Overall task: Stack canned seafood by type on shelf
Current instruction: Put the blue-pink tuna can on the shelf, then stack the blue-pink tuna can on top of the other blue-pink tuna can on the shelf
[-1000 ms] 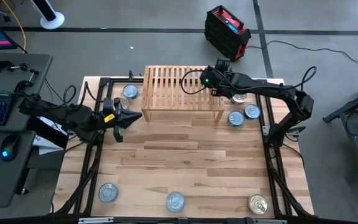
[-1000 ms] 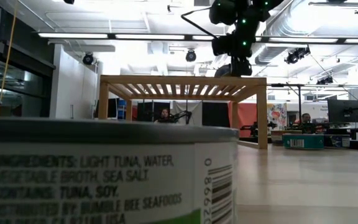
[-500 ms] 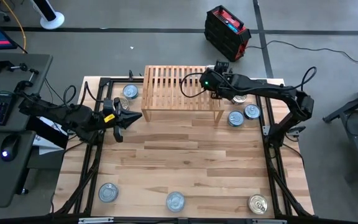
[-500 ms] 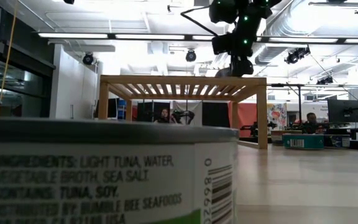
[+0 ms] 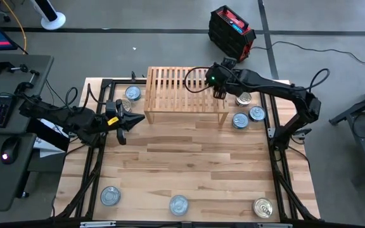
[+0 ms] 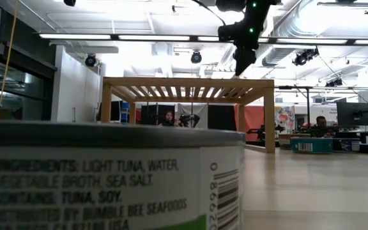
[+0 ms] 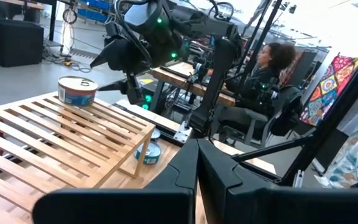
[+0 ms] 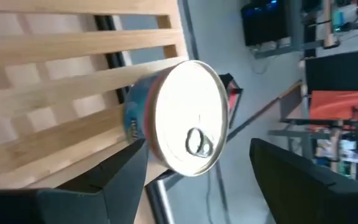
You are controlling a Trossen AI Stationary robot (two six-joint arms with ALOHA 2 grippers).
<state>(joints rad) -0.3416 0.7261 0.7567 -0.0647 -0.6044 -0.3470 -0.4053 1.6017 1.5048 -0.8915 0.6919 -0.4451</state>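
one can (image 7: 78, 91) on shelf (image 5: 170, 92), others around

Bright overhead light, blurred foreground.

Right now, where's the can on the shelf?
The can sits on the shelf at its far right corner, under the open right gripper.

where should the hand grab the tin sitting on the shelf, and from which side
Grip the tin across its round side wall, coming straight down from above. It sits flat on the shelf slats near the back right corner, pull-tab lid up, with open space around it; the right hand, open, is just short of it.
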